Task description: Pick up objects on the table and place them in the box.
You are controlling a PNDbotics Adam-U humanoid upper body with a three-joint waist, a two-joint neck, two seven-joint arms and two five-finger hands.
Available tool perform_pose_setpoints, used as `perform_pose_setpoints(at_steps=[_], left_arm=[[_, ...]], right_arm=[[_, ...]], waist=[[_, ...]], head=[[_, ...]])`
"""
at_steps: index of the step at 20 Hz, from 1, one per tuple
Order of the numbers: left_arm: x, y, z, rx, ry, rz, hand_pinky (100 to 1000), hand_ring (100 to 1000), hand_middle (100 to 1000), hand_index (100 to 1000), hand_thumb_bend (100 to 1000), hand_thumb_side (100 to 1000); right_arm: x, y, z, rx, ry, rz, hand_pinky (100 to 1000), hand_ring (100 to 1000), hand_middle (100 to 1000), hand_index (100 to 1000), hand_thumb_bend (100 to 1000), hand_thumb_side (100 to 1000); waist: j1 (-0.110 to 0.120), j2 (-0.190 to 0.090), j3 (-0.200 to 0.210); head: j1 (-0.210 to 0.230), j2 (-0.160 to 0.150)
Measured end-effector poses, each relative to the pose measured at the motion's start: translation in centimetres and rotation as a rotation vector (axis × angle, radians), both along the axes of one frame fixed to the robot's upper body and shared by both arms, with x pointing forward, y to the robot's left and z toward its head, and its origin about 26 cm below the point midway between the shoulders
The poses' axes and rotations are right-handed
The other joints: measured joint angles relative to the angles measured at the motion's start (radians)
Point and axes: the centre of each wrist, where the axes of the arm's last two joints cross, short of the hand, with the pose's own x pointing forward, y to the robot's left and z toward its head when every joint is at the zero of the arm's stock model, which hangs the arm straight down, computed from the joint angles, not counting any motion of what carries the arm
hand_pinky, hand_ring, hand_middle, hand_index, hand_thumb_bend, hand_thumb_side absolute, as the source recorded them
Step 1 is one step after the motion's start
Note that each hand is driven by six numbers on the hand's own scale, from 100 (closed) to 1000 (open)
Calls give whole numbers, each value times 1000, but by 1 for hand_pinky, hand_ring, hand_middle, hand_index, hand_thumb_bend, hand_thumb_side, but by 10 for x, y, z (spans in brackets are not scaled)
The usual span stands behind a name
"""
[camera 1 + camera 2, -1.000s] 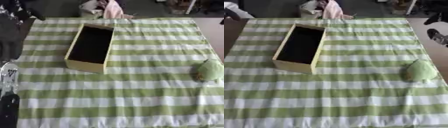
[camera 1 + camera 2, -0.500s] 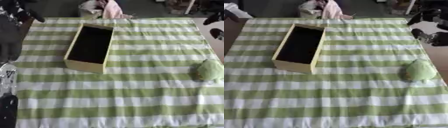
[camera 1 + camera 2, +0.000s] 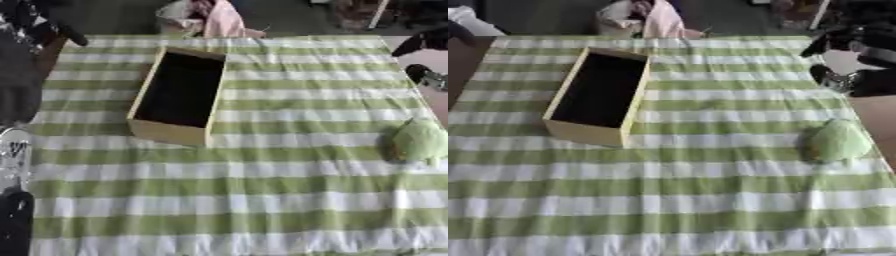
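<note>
Right hand (image 3: 852,60) has come in from the upper right, finger state unclear, now above the green toy (image 3: 837,141) at the right table edge; box (image 3: 595,96) empty, pick not started.

Wide open striped cloth (image 3: 667,200) fills the table from 3 through 9 o'clock. The box (image 3: 597,97) stands at 10 o'clock, a soft green lump (image 3: 837,141) at 3 o'clock near the edge.
</note>
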Motion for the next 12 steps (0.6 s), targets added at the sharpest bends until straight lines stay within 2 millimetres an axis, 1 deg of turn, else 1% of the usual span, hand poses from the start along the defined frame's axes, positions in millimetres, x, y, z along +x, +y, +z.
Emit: perform_pose_setpoints(at_steps=[4, 5, 6, 8, 9, 12], left_arm=[[0, 0, 0, 0, 2, -2, 512, 745, 701, 788, 102, 735], [0, 0, 0, 1, 2, -3, 512, 745, 701, 788, 101, 735], [0, 0, 0, 1, 3, -3, 512, 745, 701, 788, 101, 735], [0, 0, 0, 2, 3, -4, 512, 745, 701, 788, 101, 735], [0, 0, 0, 3, 2, -4, 512, 745, 701, 788, 101, 735], [0, 0, 0, 4, 3, -5, 512, 745, 702, 788, 102, 735]], right_arm=[[1, -9, -6, -13, 60, -12, 945, 890, 860, 918, 100, 689], [1, -10, -7, -19, 72, -14, 952, 894, 863, 921, 130, 592], [0, -12, -8, -25, 84, -17, 959, 898, 866, 926, 147, 611], [0, -16, -11, -43, 104, -29, 966, 900, 869, 939, 173, 558], [-1, -19, -13, -52, 113, -38, 971, 900, 876, 951, 184, 548], [-4, -26, -20, -79, 139, -66, 985, 907, 890, 964, 209, 586]], waist=[[1, 2, -3], [1, 2, -3], [1, 2, -3], [1, 2, -4], [1, 2, -4], [0, 2, -7]], head=[[0, 0], [0, 0], [0, 0], [1, 0], [2, 0], [5, 0]])
